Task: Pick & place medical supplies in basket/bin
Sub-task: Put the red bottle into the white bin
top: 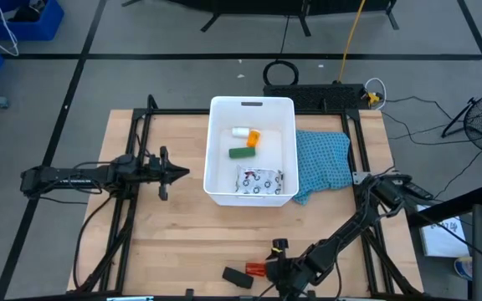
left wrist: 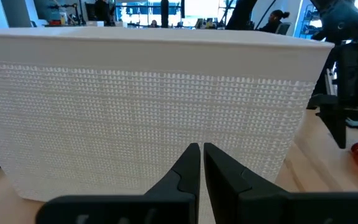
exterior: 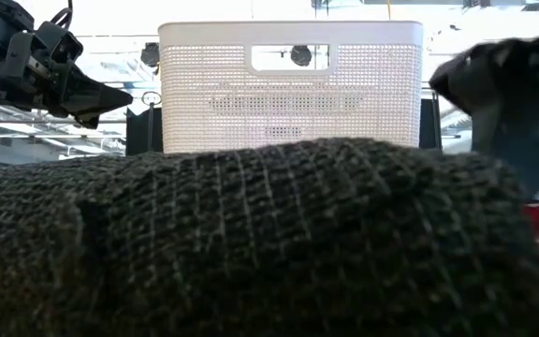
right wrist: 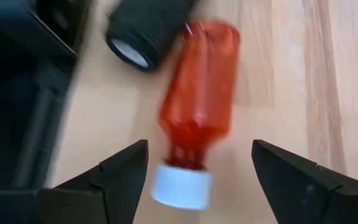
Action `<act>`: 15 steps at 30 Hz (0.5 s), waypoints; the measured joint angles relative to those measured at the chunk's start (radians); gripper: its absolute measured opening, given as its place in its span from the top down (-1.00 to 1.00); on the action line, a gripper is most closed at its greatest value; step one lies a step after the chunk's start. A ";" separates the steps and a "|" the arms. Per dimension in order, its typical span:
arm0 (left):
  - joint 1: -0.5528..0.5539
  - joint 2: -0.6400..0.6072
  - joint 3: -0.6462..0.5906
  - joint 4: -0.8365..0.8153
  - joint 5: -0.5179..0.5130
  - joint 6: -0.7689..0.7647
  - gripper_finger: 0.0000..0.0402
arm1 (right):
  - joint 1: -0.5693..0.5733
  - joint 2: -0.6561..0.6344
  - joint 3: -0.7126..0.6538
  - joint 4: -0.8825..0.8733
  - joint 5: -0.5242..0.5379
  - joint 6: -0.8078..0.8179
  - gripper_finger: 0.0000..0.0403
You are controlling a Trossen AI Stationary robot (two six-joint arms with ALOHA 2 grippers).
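The white bin stands mid-table and holds the small white bottle, orange pill bottle, green block and white patterned packet. The red white-capped tube lies on its side near the table's near edge, beside the black block. My right gripper is open just above the tube. Its fingers stand on either side of the tube's neck and cap without touching. My left gripper is shut and hovers level just left of the bin, pointing at its wall.
A blue cloth lies against the bin's right side. The black block fills the low view's foreground, with the bin behind it. Bare wood lies between the bin and the near edge. Black frame rails run along both table sides.
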 joint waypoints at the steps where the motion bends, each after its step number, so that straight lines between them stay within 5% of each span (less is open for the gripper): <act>1: 0.000 0.000 0.000 -0.003 0.000 0.000 0.87 | 0.000 0.001 -0.007 -0.001 0.000 -0.004 -0.35; 9: 0.000 0.000 0.000 -0.006 0.000 -0.001 0.87 | -0.002 0.001 -0.047 0.055 -0.002 -0.014 -0.17; 15: 0.000 0.000 0.000 -0.006 -0.001 0.000 0.87 | -0.005 0.000 -0.047 0.059 -0.005 -0.033 0.19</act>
